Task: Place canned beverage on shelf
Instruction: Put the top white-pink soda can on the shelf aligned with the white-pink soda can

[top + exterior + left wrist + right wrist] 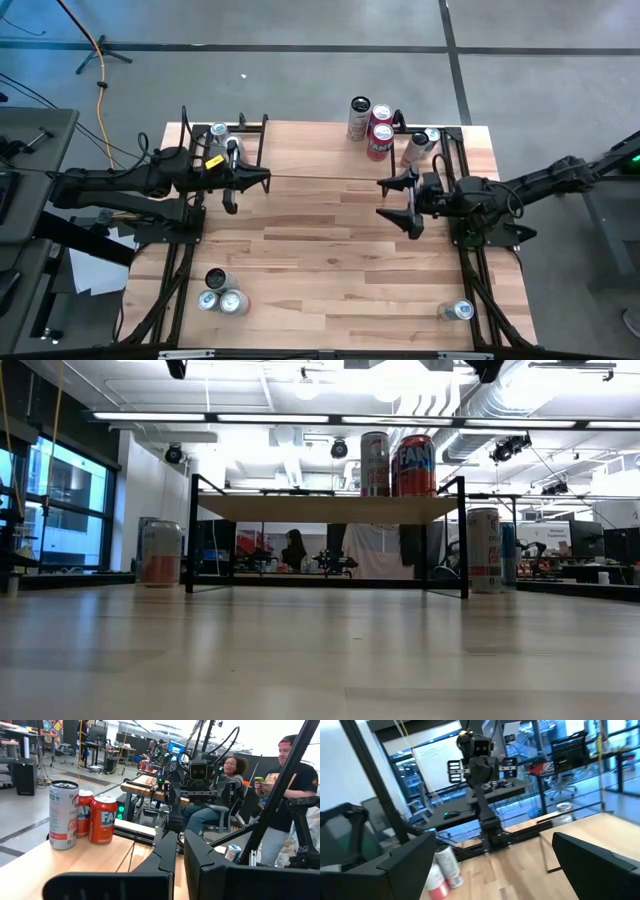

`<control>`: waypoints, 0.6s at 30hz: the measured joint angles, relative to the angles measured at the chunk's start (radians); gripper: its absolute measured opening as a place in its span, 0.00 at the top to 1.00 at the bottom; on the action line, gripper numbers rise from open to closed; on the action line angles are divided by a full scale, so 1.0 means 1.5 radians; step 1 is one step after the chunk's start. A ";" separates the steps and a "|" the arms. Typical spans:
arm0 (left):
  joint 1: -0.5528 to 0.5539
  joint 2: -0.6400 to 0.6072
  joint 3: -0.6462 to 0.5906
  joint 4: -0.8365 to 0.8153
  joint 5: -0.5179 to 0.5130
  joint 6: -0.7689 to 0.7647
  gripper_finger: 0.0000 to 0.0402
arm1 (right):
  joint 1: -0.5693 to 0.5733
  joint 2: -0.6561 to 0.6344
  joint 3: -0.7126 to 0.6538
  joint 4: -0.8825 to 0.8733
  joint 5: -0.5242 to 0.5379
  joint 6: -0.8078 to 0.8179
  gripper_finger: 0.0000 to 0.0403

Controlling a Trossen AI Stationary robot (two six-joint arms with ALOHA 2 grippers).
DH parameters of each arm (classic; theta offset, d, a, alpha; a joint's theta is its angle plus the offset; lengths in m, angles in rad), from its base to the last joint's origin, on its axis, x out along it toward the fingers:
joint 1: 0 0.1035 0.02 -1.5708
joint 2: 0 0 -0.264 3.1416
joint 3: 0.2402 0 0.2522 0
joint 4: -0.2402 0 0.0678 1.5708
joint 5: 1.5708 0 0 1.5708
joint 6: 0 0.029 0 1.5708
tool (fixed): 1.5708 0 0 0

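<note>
1. The worktop [330,270] is wide and mostly bare in the middle. That leaves room to carry a can low and level to the far edge.
2. The shelf [330,509] stands at the far edge on thin black legs. Its plank is raised above the worktop, so a can has to be lifted above the plank before it moves over it.
3. The right claw [392,198] hovers over the worktop near the shelf's front. Its fingers are spread wide with nothing between them. I judge it to be the working arm, at the point of going for a can.
4. The left claw [262,181] waits opposite, fingers pressed together and empty.
5. Three shelf cans [378,143] already stand upright, bunched toward the right end of the plank. The left and middle parts of the plank are free.
6. Loose cans are left on the worktop:
   - The corner can [460,311] is alone at the near right.
   - The trio [233,302] is at the near left.
   - Two cans are beside the shelf's right legs.
   - Another two cans are beside the left legs.
7. The corner can looks the best pick, since it is on the right arm's side with nothing around it.
   - Bring the fingers down either side of its middle and close on it squarely.
   - Keep it upright on the way over.
   - Set it on bare plank apart from the shelf cans so none gets knocked off.
</note>
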 joint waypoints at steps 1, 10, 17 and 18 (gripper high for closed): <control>0.000 0.001 0.000 0.001 -0.003 -0.002 1.00 | -0.005 0.000 0.000 0.000 0.000 -0.007 0.04; 0.000 0.002 0.000 0.000 -0.046 -0.011 1.00 | -0.043 0.000 0.000 -0.006 0.000 -0.062 0.04; 0.000 0.004 0.000 0.000 -0.050 -0.011 1.00 | -0.060 0.000 0.000 -0.005 -0.004 -0.067 0.04; 0.000 0.005 0.000 -0.001 -0.050 -0.011 1.00 | -0.059 0.000 0.000 -0.006 -0.004 -0.067 0.04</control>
